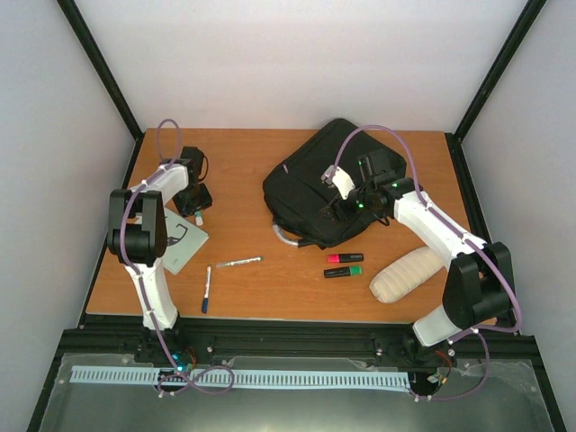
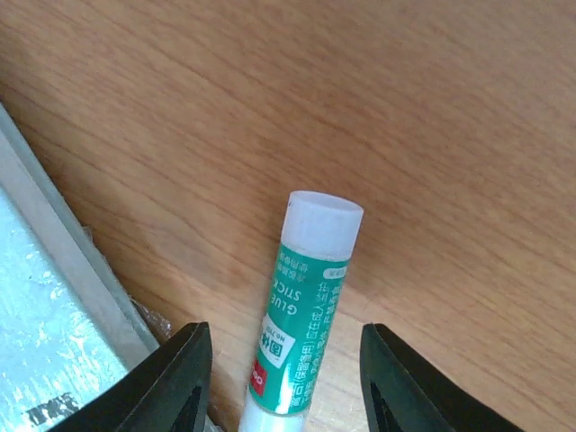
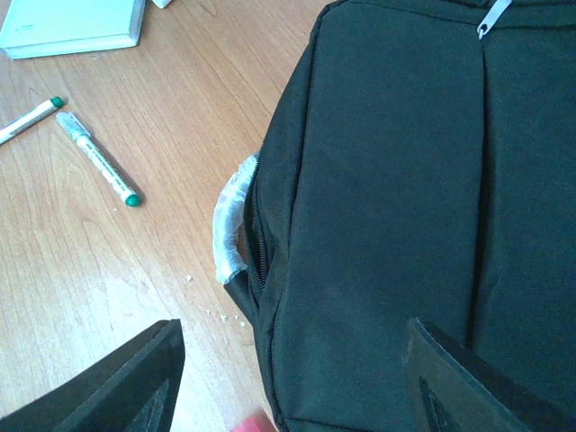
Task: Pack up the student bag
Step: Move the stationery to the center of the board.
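The student bag (image 1: 324, 184), a large black backpack, lies at the back right of the table, with its grey loop handle (image 3: 230, 225) toward the front. My right gripper (image 3: 288, 378) hovers open over the bag (image 3: 405, 180), one finger over bare wood and the other over the fabric. At the far left, my left gripper (image 2: 283, 378) straddles a green-and-white glue stick (image 2: 301, 315) lying on the wood. Its jaws stand apart, with a gap on each side of the stick. In the top view this gripper (image 1: 193, 211) points down beside a notebook.
A pale notebook (image 1: 180, 243) lies under the left arm, its edge (image 2: 45, 306) right beside the glue stick. Two pens (image 1: 238, 262) (image 1: 206, 288) lie mid-table. Pink (image 1: 345, 258) and green (image 1: 343, 271) highlighters and a beige ribbed pouch (image 1: 407, 273) lie in front of the bag.
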Robot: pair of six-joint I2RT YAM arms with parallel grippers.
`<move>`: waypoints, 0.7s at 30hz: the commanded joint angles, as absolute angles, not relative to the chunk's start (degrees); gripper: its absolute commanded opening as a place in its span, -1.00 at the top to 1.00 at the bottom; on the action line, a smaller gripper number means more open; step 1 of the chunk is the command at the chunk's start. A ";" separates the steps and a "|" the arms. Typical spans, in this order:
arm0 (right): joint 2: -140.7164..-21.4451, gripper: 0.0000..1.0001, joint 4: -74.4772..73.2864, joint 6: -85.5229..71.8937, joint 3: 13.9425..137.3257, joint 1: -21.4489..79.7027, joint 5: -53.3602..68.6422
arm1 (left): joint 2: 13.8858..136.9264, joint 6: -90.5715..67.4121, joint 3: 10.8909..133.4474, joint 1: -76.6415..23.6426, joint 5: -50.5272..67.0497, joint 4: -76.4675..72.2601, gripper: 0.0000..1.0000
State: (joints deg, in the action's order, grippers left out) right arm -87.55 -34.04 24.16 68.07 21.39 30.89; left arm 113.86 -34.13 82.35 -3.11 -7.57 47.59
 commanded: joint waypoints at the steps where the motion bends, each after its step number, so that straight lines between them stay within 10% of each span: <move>1: -86.47 -0.35 -34.09 24.56 67.89 21.18 32.30 | 114.82 -33.41 84.82 -4.37 -11.60 50.54 0.06; 11: -86.80 -0.32 -34.20 24.36 68.00 20.85 32.61 | 116.11 -33.64 84.22 -4.42 -9.31 49.99 0.60; 21: -86.12 -0.29 -33.79 23.40 68.03 19.02 32.70 | 111.35 -32.70 81.81 -11.21 -4.81 49.01 0.74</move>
State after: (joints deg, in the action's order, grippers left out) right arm -87.55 -34.26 24.08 68.07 20.25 31.97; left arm 115.42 -33.78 82.63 -5.85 -8.40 49.28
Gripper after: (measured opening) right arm 0.649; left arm 0.198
